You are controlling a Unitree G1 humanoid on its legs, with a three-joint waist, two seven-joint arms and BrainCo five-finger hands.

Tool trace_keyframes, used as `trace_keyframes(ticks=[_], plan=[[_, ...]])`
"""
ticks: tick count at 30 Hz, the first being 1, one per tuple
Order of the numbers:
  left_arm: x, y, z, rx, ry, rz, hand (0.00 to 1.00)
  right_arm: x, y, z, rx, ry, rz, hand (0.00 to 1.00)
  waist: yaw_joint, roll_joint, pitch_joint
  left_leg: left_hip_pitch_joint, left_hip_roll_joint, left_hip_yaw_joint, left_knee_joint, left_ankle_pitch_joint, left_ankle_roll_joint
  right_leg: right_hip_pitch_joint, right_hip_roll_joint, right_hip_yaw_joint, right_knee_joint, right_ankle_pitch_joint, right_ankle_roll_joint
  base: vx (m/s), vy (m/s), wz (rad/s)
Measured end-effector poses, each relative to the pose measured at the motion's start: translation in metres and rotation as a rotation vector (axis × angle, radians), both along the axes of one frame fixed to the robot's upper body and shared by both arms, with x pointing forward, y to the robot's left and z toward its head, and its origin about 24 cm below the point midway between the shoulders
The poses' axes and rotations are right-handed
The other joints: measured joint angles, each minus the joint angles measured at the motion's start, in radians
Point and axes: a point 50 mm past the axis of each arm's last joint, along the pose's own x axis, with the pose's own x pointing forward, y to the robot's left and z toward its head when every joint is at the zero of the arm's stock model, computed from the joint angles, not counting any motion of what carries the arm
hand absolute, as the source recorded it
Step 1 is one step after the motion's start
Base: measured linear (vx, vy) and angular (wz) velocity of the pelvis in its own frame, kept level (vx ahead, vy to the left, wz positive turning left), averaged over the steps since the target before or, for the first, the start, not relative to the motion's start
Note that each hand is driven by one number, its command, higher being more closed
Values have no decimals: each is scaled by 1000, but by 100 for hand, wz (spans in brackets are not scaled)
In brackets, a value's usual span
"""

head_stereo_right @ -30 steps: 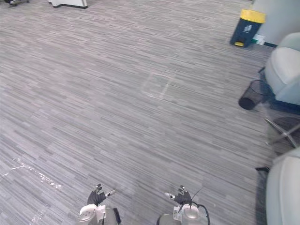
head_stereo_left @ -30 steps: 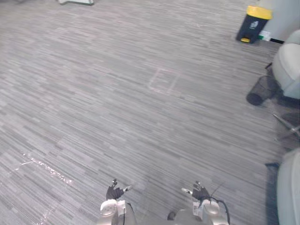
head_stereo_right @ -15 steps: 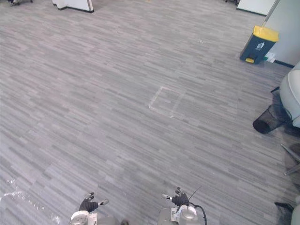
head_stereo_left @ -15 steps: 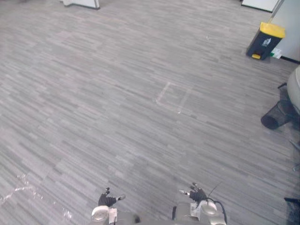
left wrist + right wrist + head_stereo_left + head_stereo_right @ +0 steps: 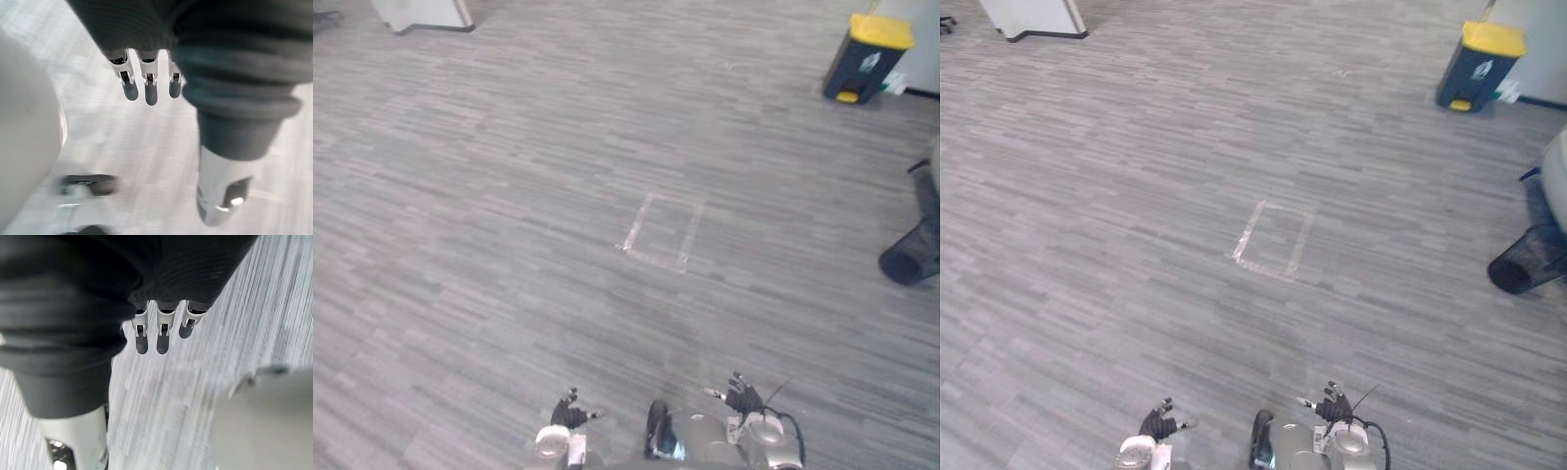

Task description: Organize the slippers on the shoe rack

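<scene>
Honestly the left hand [image 5: 570,413] and right hand [image 5: 741,398] hang loose-fingered and empty at 6 o'clock, can't tell where the slippers or rack are, so I'd guess it could wander blind into the upright basket [image 5: 906,262] at 3 o'clock.

The floor [image 5: 509,196] is grey carpet with lots of thin stripes. In the middle of it there is a box shape made of pale tape [image 5: 663,231], stuck flat on the carpet. Far off, at the right, stands a dark bin [image 5: 862,64] with a yellow lid [image 5: 880,30] and a small yellow foot pedal at the bottom. A little white and green thing [image 5: 897,84] sits just beside the bin. Nearer, at the right edge, a black net basket [image 5: 1528,260] stands upright. Its open mouth faces up. Just behind it is part of a pale round seat [image 5: 1557,176]. At the far left corner stands the foot of a white cupboard [image 5: 421,14].
</scene>
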Motion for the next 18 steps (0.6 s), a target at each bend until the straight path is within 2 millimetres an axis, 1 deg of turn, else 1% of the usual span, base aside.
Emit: trace_keyframes(ticks=[1, 2, 3, 4, 5, 6, 7, 8, 9, 10, 11, 12, 13, 14, 15, 16, 17, 18], plan=[[2, 1, 1, 0, -10, 10, 0, -3, 2, -2, 7, 18, -4, 0, 14, -9, -3, -66, -5, 24, -47, -35, 31, 61, 8, 48, -55, 5, 10, 569, -10, -93], [3, 1, 2, 0, -15, 9, 0, -4, 2, -3, 9, 22, -5, 0, 15, -10, -3, -98, -12, 29, -86, -51, 40, 87, 10, 71, -77, 8, 16, 473, 32, -92], [5, 1, 3, 0, -26, 7, 0, -2, 2, -2, 9, 20, -5, 0, 15, -11, -1, -142, -39, 25, -181, -67, 65, 122, 9, 112, -113, 15, 26, 546, 122, -103], [8, 1, 5, 0, -39, 5, 0, -2, 3, -2, 11, 22, -6, 0, 22, -16, 3, -170, -94, -9, -399, -68, 63, 164, -12, 160, -151, 15, 48, 533, 175, -124], [9, -1, 5, -3, -40, 1, 0, -3, 2, -3, 9, 22, -8, 0, 23, -17, 4, -181, -144, -62, -627, -35, 56, 192, -27, 202, -177, 6, 68, 531, 207, -105], [9, -1, 5, -3, -41, -2, 0, -3, 2, -2, 7, 22, -8, 0, 23, -13, 5, -184, -152, -79, -682, -16, 57, 202, -29, 215, -184, 3, 73, 352, 169, -82], [10, -3, 5, -5, -41, -9, 0, -4, -1, -3, -1, 26, -9, 0, 24, -1, 4, -201, -162, -119, -779, 49, 60, 218, -31, 243, -199, -12, 94, 471, 262, -103], [7, -2, 4, -4, -31, -5, 0, -12, -2, -5, -5, 46, -11, 0, 42, -1, -16, -200, -189, -139, -749, 120, 92, 226, -54, 302, -162, -74, 126, 379, 216, -96], [7, -1, 4, -1, -31, -4, 0, -11, -2, -5, -3, 46, -12, 0, 43, -8, -20, -201, -198, -132, -731, 100, 102, 221, -67, 308, -142, -90, 133, 495, 256, -81], [7, 1, 4, 4, -30, -3, 0, -14, 1, -6, 2, 53, -7, 0, 40, -30, -29, -200, -215, -114, -698, 50, 116, 196, -92, 326, -54, -132, 163, 488, 219, -51], [6, 2, 3, 9, -20, -4, 0, -13, 3, -6, 2, 54, 6, 0, 40, -41, -33, -169, -224, -76, -681, 5, 139, 89, -113, 331, 209, -140, 204, 587, 279, -49], [5, 3, 3, 12, -18, -4, 0, -13, 4, -6, 4, 53, 7, 0, 40, -45, -33, -160, -227, -69, -683, 1, 142, 69, -117, 332, 253, -134, 217, 483, 246, -45], [4, 6, 2, 25, -9, -13, 0, -11, 6, -6, 10, 47, 8, 0, 39, -59, -34, -119, -239, -48, -689, -24, 155, -1, -139, 336, 435, -97, 287, 511, 225, -22], [2, 9, 0, 42, 8, -40, 0, -9, 7, -5, 14, 41, 11, 0, 34, -67, -33, -46, -257, -38, -705, -52, 174, -65, -175, 312, 623, -78, 325, 532, 202, -19], [0, 9, -1, 45, 20, -44, 0, -9, 7, -5, 15, 39, 11, 0, 34, -68, -33, -2, -264, -40, -717, -61, 181, -80, -187, 285, 678, -88, 304, 548, 176, -12], [-3, 10, -3, 49, 39, -47, 0, -9, 5, -5, 8, 38, 15, 0, 32, -55, -29, 68, -265, -42, -759, -67, 190, -102, -200, 239, 723, -115, 253, 456, 101, -9], [-5, 10, -4, 50, 48, -47, 0, -8, 3, -4, 1, 35, 26, 0, 32, -46, -31, 119, -257, -51, -798, -68, 191, -127, -197, 200, 727, -136, 217, 558, 81, 1], [-5, 11, -4, 53, 48, -47, 0, -6, 3, -2, -3, 18, 32, 0, 28, -35, -30, 172, -243, -65, -843, -68, 191, -168, -191, 140, 691, -154, 186, 653, 51, 17]])
